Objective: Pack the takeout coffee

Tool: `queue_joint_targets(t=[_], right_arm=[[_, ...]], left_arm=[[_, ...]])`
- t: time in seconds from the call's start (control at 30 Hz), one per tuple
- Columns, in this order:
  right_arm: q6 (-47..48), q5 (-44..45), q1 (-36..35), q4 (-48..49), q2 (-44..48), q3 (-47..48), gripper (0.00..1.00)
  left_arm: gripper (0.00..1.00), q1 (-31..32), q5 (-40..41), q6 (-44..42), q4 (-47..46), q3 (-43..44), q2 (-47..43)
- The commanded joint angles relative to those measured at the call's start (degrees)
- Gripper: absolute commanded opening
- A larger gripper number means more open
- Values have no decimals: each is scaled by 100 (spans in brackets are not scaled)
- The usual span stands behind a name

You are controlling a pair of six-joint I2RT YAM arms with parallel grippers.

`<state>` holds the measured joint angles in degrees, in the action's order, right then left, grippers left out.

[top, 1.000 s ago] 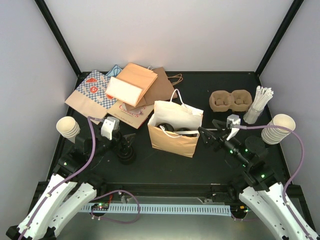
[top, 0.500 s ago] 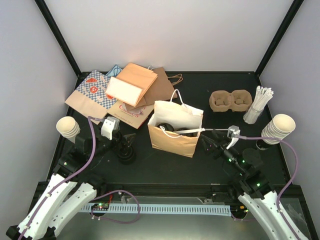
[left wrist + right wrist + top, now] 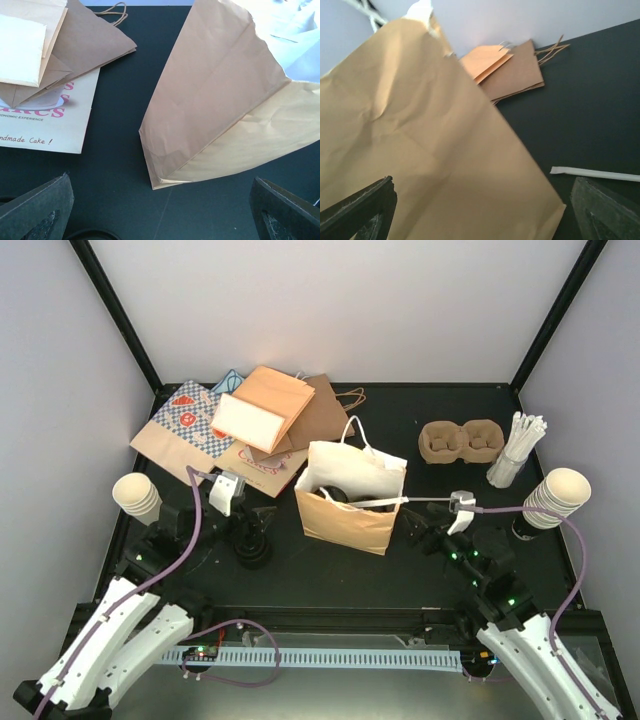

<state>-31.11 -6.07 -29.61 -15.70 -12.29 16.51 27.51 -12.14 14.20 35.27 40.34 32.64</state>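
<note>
A tan paper bag stands open at mid-table. Inside it, two black lids of the takeout coffee show; the cups under them are hidden. A white wrapped straw lies across the bag's right rim and sticks out to the right. My left gripper stands open, raised, left of the bag's corner, holding nothing. My right gripper stands open close against the bag's right face, holding nothing.
An empty brown pulp carrier and a holder of straws stand at the back right. Lidless cup stacks stand at the left and right, with black lids by the right one. Flat paper bags lie at the back left.
My right gripper has moved down beside the bag, open, leaving the straw across the rim. The left wrist has shifted slightly right.
</note>
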Motion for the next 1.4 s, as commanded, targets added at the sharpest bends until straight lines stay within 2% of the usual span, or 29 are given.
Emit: queue_joint_targets(t=[0.0, 0.13, 0.23, 0.33, 0.47, 0.7, 0.9, 1.1, 1.27, 1.37], right_arm=[[316, 825, -19, 82, 153, 92, 95], [585, 1755, -19, 302, 168, 10, 94], [1140, 2331, -22, 656, 5, -17, 95], [2014, 2613, -20, 1242, -263, -109, 95], [2797, 2603, -8, 1904, -687, -207, 93], [3135, 2997, 73, 3540, -1398, -870, 89], [3085, 2100, 1158, 3937, -2239, -756, 87], [2908, 1210, 2185, 4617, -3061, -795, 85], [3013, 1149, 2401, 5174, -3878, -682, 85], [2993, 1174, 2460, 6005, -4345, -867, 86]], left_arm=[[99, 14, 114, 161, -312, -9, -4], [99, 18, 285, 318, -669, -225, -134], [99, 18, 847, 413, -755, -240, -141], [99, 9, 1818, 558, -784, -226, 30], [99, -53, 2556, 468, -1011, -150, 393], [98, -298, 2828, 98, -1824, -288, 853], [99, -827, 3078, -318, -2887, -809, 917], [99, -1512, 2890, -653, -4144, -1601, 932], [98, -1662, 2922, -1491, -5140, -2368, 883], [99, -1860, 2791, -1520, -5381, -2495, 1069]])
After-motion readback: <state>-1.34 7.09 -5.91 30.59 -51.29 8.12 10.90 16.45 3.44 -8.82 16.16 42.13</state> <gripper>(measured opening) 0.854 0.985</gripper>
